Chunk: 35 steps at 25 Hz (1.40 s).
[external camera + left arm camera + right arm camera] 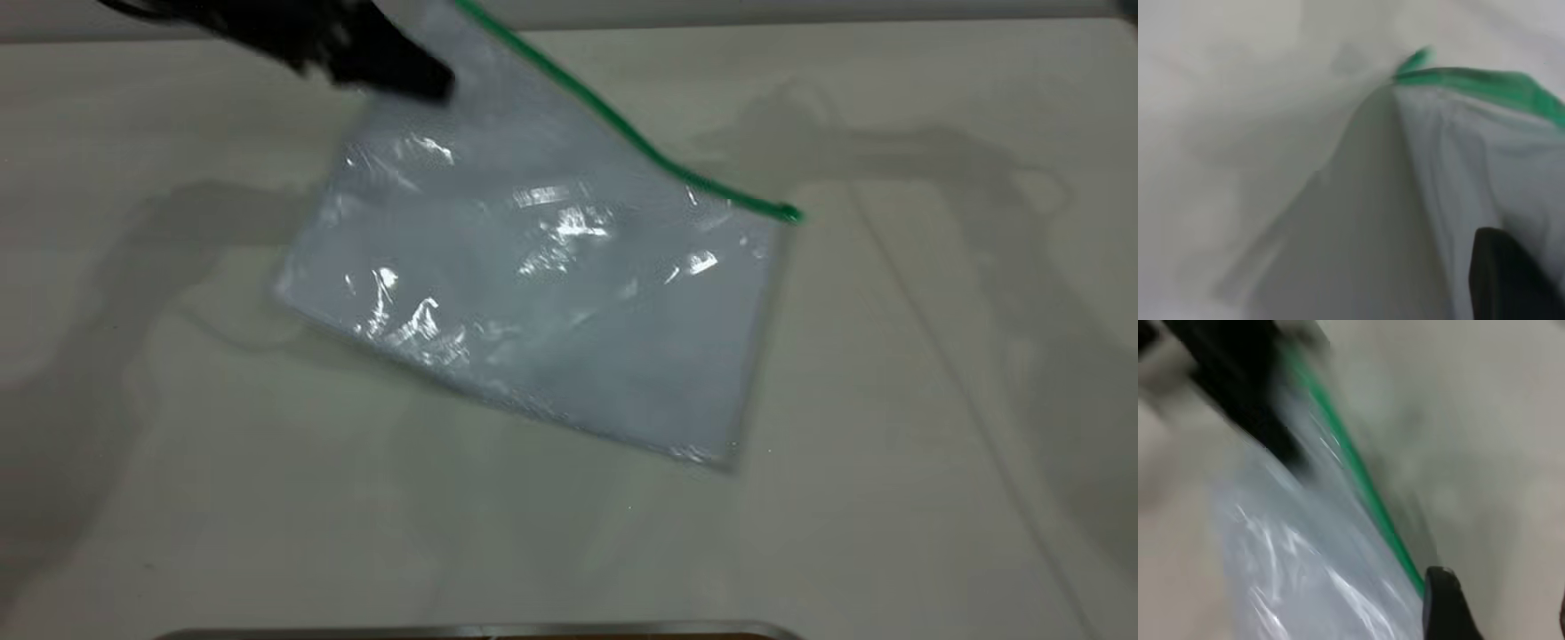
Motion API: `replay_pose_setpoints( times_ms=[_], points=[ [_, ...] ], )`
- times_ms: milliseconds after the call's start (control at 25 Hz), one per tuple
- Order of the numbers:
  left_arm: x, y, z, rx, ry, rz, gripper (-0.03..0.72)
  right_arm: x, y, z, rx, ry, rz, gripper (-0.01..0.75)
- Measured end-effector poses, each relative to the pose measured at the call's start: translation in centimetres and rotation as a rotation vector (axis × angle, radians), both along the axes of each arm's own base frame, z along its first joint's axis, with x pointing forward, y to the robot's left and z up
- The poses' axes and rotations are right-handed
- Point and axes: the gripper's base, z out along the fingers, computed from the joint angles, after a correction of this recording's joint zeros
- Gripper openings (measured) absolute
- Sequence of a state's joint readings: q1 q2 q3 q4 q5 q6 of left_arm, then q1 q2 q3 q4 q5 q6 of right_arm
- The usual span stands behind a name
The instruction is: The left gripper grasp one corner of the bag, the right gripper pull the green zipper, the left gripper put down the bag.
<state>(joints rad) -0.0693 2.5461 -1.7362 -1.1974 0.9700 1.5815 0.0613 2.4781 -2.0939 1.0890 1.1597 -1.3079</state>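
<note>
The bag (551, 293), a clear pouch with white paper inside, hangs tilted above the table with its lower edge near the surface. My left gripper (391, 67) is shut on its upper corner at the top left; one of its fingers (1511, 280) lies against the plastic (1471, 167). The green zipper (622, 133) runs down the raised edge to the slider (787, 213) at the right end. It also shows in the left wrist view (1485, 83). My right gripper (1501, 587) is out of the exterior view; it is open, away from the zipper (1358, 473) and the bag (1291, 567).
The pale table (933, 400) spreads all round the bag. A metal edge (480, 631) runs along the front. Arm shadows fall on the table at left and right.
</note>
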Motion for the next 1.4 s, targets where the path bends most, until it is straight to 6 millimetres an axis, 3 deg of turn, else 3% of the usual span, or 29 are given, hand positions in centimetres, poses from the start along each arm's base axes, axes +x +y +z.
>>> replay_pose_setpoints(
  times_ms=[120, 240, 360, 520, 680, 760, 880, 1040, 1240, 1400],
  points=[
    [-0.4, -0.6, -1.1, 0.049, 0.059, -0.001, 0.222, -1.2, -0.2, 6.9, 0.008, 0.024, -0.062, 0.445],
    [-0.2, 0.3, 1.3, 0.083, 0.083, 0.033, 0.358, -3.2, -0.7, 12.4, -0.018, 0.079, -0.159, 0.424],
    [0.3, 2.4, 6.4, 0.064, 0.098, 0.128, 0.458, -5.6, -1.2, 17.7, -0.029, 0.091, -0.254, 0.405],
    [-0.4, 5.8, 15.4, 0.015, 0.071, 0.243, 0.485, -10.0, -2.1, 24.7, -0.047, 0.031, -0.364, 0.397],
    [-3.6, 7.4, 24.2, -0.018, 0.031, 0.279, 0.492, -15.8, -3.3, 30.8, -0.075, -0.085, -0.465, 0.396],
    [-5.6, 7.7, 27.9, 0.009, -0.030, 0.284, 0.492, -18.8, -3.9, 32.5, -0.103, -0.125, -0.507, 0.396],
    [-9.0, 7.9, 32.6, 0.107, -0.125, 0.321, 0.492, -23.4, -4.8, 33.1, -0.165, -0.148, -0.555, 0.396],
    [-14.2, 8.9, 37.7, 0.270, -0.184, 0.476, 0.479, -28.9, -6.0, 30.9, -0.276, -0.124, -0.604, 0.396],
    [-20.4, 10.4, 41.7, 0.415, -0.221, 0.745, 0.448, -34.1, -7.3, 25.1, -0.389, 0.015, -0.679, 0.396],
    [-25.3, 10.6, 41.6, 0.465, -0.224, 0.834, 0.445, -36.9, -8.5, 18.6, -0.530, 0.173, -0.748, 0.396]
  ],
)
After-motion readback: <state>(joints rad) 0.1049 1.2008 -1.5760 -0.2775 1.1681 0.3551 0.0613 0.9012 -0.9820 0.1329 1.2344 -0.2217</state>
